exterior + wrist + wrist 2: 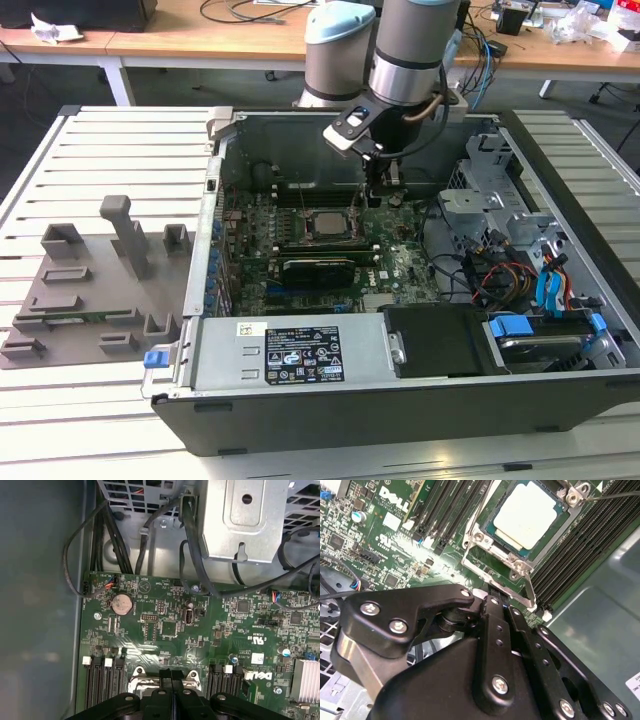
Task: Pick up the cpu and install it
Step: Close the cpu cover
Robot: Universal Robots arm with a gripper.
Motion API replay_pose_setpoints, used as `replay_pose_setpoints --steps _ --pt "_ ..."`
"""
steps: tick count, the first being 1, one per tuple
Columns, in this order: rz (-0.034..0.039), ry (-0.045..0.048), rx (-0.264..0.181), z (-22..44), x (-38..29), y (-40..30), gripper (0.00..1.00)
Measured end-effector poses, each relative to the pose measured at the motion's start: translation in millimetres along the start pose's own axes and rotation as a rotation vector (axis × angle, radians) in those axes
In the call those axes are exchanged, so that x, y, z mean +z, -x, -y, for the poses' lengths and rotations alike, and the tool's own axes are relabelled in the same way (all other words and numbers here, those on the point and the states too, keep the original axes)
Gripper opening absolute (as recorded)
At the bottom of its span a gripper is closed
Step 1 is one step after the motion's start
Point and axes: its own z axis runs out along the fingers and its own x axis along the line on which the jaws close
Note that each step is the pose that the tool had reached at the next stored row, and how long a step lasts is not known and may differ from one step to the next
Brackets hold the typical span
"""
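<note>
Near the centre of the exterior view, the cpu (323,224) sits in its motherboard socket (517,566) inside the open computer case (400,410), which rests on a slatted metal table (110,140). Just beside the cpu, the gripper (373,195) hangs with its fingers pressed together, empty. A printed label (303,355) sits on the case's grey cover, and wooden desks (200,40) line the upper frame.

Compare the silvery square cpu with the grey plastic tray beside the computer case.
The silvery square cpu is small and flat; the grey plastic tray is far larger, with upright holders. The cpu sits in its socket inside the open computer case; the tray lies outside it on the slatted table, toward the exterior view's left. Both are greyish and lie level.
</note>
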Motion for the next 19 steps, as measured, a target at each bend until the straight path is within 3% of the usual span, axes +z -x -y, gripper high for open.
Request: replay_pose_setpoints --steps 19 --pt "0.0 0.0 0.0 23.9 1.2 -2.0 0.11"
